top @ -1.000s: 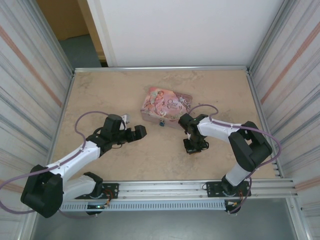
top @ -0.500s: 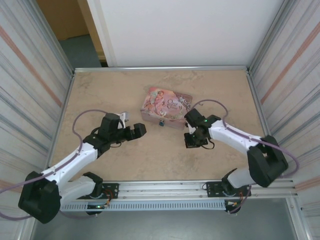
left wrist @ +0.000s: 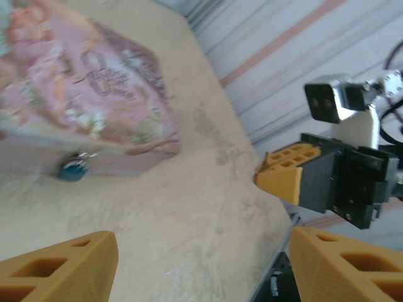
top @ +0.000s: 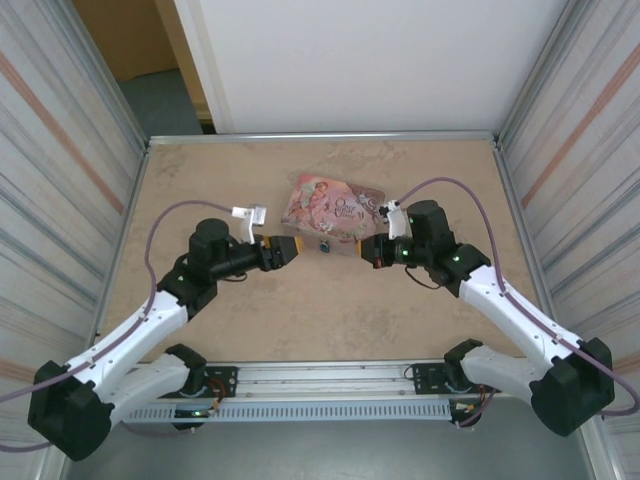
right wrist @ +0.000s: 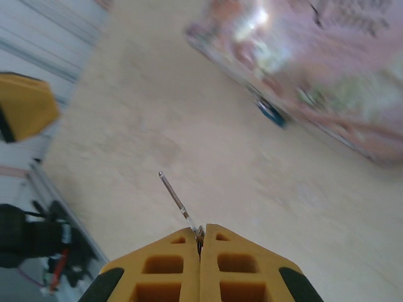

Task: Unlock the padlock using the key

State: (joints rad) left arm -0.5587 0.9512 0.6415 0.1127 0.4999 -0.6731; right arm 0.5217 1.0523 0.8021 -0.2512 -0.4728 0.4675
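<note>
Centre frame from above, the padlock (top: 324, 245) sits against the tin (top: 330, 203), between the left gripper (top: 291, 250), jaws apart, and right gripper (top: 367, 251) pinching the key (right wrist: 179, 202).

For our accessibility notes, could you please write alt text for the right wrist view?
The right pincer, shut on a thin metal key, holds it above the beige table. Ahead to the right, the small blue padlock sits against the pink tin.
</note>
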